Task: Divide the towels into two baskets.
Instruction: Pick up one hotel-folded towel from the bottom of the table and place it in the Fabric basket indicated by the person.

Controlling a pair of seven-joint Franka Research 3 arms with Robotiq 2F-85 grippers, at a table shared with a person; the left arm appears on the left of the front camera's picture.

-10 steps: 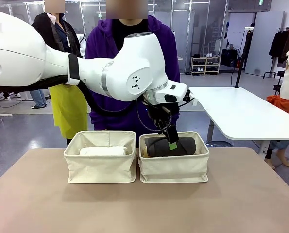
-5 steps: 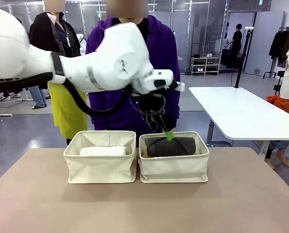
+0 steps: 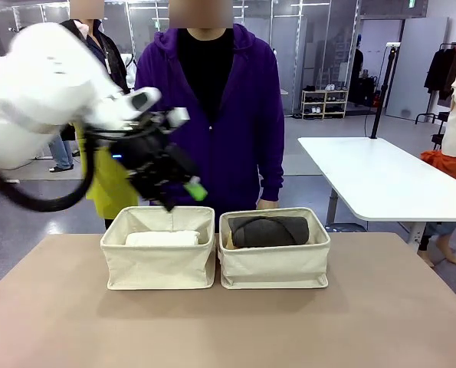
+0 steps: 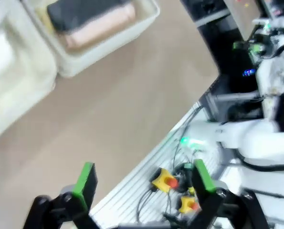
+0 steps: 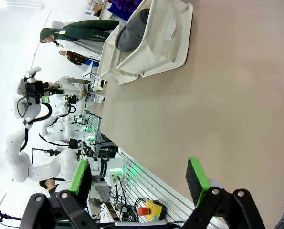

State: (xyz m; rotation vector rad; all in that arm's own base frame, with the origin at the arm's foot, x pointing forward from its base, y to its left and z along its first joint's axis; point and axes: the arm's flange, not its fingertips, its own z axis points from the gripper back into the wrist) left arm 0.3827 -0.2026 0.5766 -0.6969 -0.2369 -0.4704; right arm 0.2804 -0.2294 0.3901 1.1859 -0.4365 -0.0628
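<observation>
1. At the shared table, you see two cream baskets side by side: the left basket (image 3: 158,261) carries a white towel (image 3: 162,238), the right basket (image 3: 273,262) a dark grey towel (image 3: 269,231).
2. Your left wrist view shows a pale pink towel (image 4: 101,32) lying under the grey one in the same bin (blurred, but the colour reads).
3. A yellow edge sits beside that stack in the left wrist view; whether it is the fourth towel, you cannot tell.
4. The left gripper (image 3: 183,196) hangs above the left basket, jaws released and holding nothing.
5. The right gripper (image 5: 139,179) is near the table's edge, jaws spread, nothing between them.
6. Judged from this, the sorting looks nearly or fully complete.
</observation>
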